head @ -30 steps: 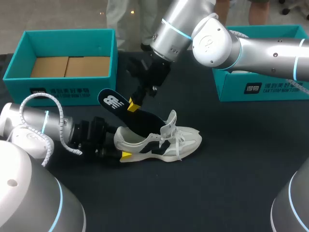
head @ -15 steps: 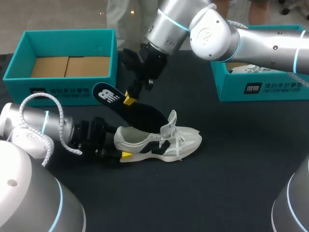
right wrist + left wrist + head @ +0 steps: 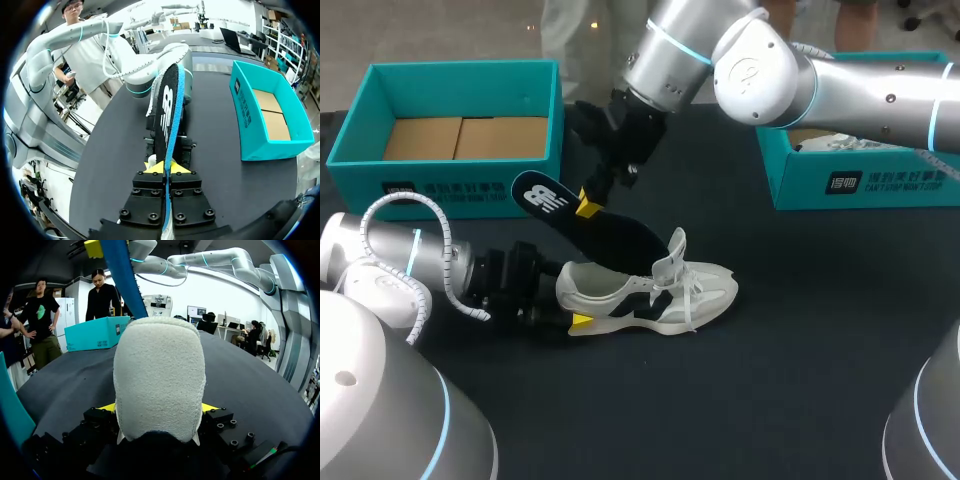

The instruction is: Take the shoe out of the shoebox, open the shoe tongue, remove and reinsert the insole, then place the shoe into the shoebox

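Right end effector pinches the insole angled above the shoe; left end effector clamps its heel.

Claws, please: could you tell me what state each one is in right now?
Left claw: closed on the sneaker, at its heel.
Right claw: closed on the insole.

The shoe, cream with dark side panels, stands upright on its sole on the worktop, its tongue lifted. The insole, black on top with a white logo and blue beneath, slants upward, toe end at the shoe's opening, heel end raised. The open teal shoebox sits behind the shoe's heel, well apart.
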Robot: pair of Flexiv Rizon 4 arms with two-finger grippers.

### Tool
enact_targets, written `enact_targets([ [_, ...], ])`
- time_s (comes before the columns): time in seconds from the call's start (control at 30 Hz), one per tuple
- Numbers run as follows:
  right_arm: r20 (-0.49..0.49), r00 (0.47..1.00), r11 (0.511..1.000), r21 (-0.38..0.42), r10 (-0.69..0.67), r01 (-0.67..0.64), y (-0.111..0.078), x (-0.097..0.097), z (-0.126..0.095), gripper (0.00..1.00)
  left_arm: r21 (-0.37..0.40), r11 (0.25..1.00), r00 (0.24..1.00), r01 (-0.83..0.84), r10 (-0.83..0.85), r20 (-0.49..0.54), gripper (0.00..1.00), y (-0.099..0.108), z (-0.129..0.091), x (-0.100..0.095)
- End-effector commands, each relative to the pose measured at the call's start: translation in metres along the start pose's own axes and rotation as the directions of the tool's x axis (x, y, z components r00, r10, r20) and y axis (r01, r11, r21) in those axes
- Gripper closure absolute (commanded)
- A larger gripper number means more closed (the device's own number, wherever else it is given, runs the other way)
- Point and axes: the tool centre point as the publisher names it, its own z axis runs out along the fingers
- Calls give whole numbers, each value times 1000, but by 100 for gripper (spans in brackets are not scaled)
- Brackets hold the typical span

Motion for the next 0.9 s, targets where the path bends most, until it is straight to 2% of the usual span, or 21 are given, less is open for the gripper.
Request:
enact_targets([
  [0.03,18,1000,1000,-22,-8,9,1,2,-4,100,-3,1000,1000,0,0,0,100,1,1,-1],
  [0.17,18,1000,995,-98,-14,15,8,4,-16,100,-3,1000,1000,0,0,0,100,1,1,-1],
  [0.57,1,999,981,-189,35,-34,29,13,-53,100,-3,1000,1000,0,0,0,100,1,1,-1],
  [0.67,13,998,971,-234,57,-53,35,16,-67,100,-3,1000,1000,0,0,0,100,1,1,-1],
  [0.7,23,998,959,-278,59,-51,39,18,-72,100,-3,1000,1000,0,0,0,100,1,1,-1],
  [0.83,39,996,946,-319,79,-63,49,23,-88,100,-3,1000,1000,0,0,0,100,1,1,-1],
  [0.9,57,995,929,-365,87,-60,53,25,-96,100,-3,1000,1000,0,0,0,100,1,1,-1],
])
